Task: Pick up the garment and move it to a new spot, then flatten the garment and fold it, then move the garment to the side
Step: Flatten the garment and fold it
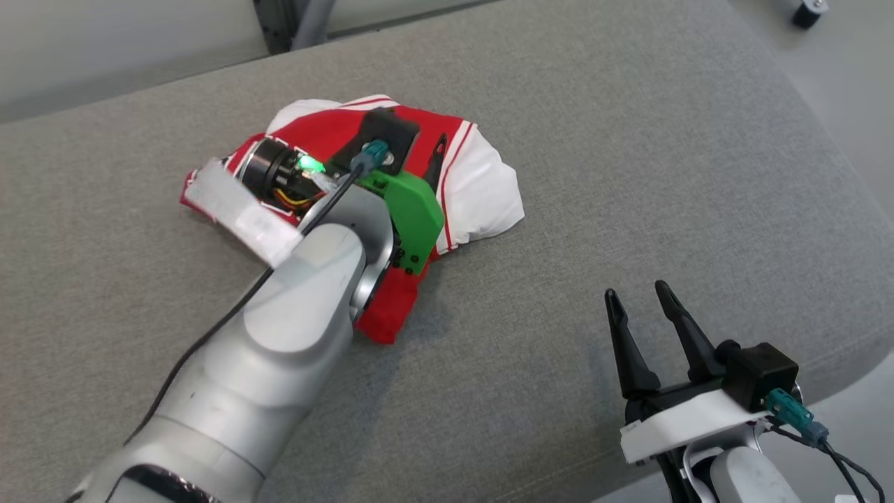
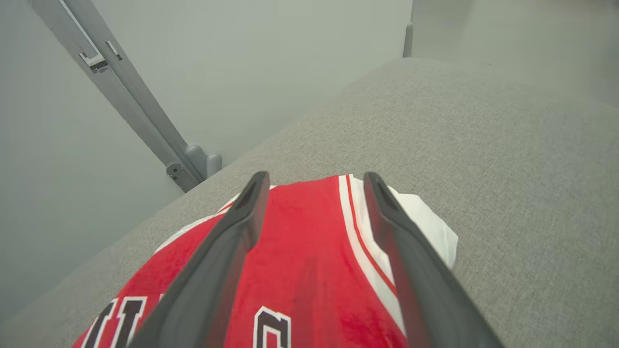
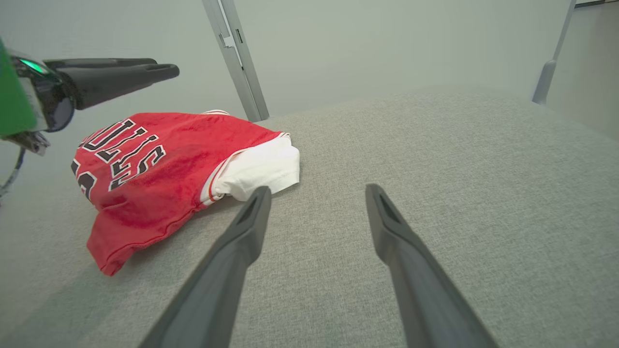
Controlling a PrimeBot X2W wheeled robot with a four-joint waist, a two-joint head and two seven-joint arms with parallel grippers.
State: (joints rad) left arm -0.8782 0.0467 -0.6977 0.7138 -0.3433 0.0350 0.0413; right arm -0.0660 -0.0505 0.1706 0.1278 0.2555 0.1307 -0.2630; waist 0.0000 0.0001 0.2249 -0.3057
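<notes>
1 garment (image 1: 482, 188), 2 pincers: L (image 2: 315, 179), R (image 1: 635, 290).

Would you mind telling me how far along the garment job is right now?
Nothing looks done: the garment lies bunched on the grey cushion. In hand: the left gripper hovers above it, fingers apart. The right gripper sits open, aside. Left: pick up, move, flatten, fold, set aside.

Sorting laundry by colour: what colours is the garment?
The garment is red with white sleeves and black lettering, best in right wrist view.
</notes>
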